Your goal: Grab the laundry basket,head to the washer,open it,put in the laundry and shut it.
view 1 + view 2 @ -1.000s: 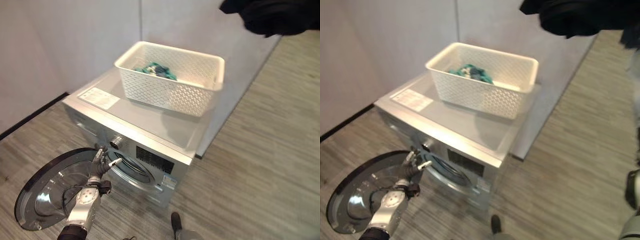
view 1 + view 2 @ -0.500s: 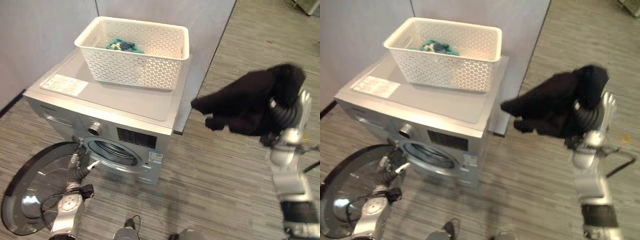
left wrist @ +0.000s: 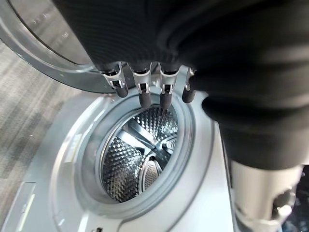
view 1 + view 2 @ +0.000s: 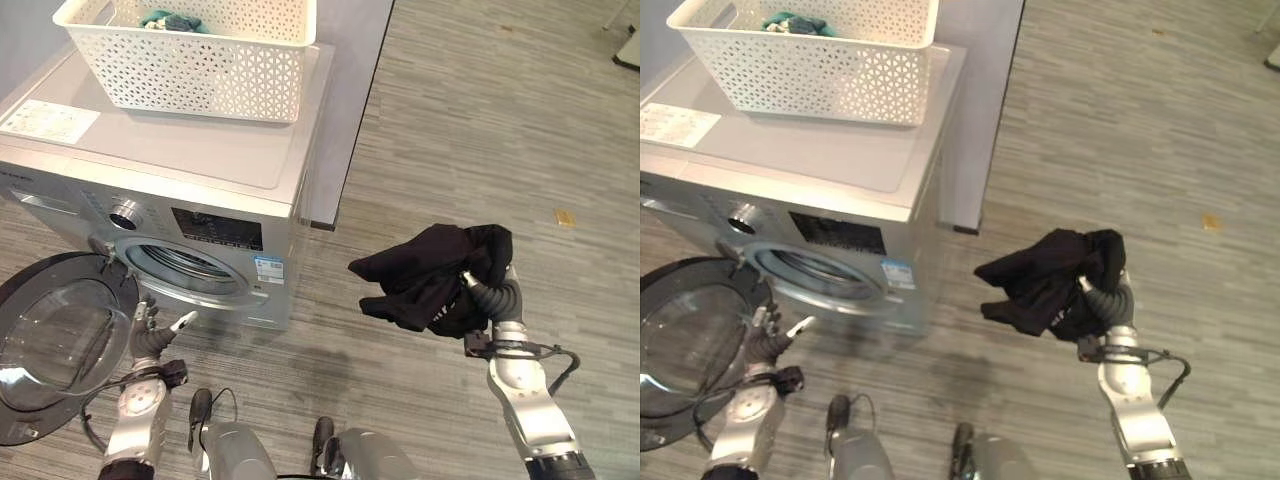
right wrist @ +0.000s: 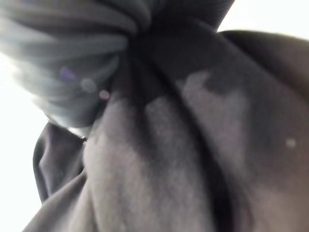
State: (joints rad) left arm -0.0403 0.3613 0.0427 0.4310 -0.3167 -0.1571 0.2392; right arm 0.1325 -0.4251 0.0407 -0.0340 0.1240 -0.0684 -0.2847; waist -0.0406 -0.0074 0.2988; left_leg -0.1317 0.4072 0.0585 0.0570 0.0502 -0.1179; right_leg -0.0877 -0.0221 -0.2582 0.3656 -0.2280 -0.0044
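Note:
A white lattice laundry basket (image 4: 200, 70) stands on top of the silver washer (image 4: 220, 165), with teal laundry (image 4: 170, 18) inside it. The washer's round door (image 4: 50, 340) hangs wide open at the lower left, baring the steel drum (image 3: 140, 159). My left hand (image 4: 150, 338) hovers open just in front of the drum opening (image 4: 185, 265), holding nothing. To the right of the washer, above the floor, my right hand (image 4: 492, 298) is shut on a black garment (image 4: 430, 275), which drapes over it toward the washer. The same dark cloth (image 5: 169, 145) shows up close in the right wrist view.
A grey partition panel (image 4: 350, 60) rises behind the washer's right side. Wood-look floor (image 4: 500, 130) stretches to the right, with a small tan scrap (image 4: 565, 216) lying on it. A white label (image 4: 45, 120) sits on the washer's top.
The camera has tipped down and toward the right. My right hand has come down with the black garment to a spot low beside the washer. The left hand stays by the open door.

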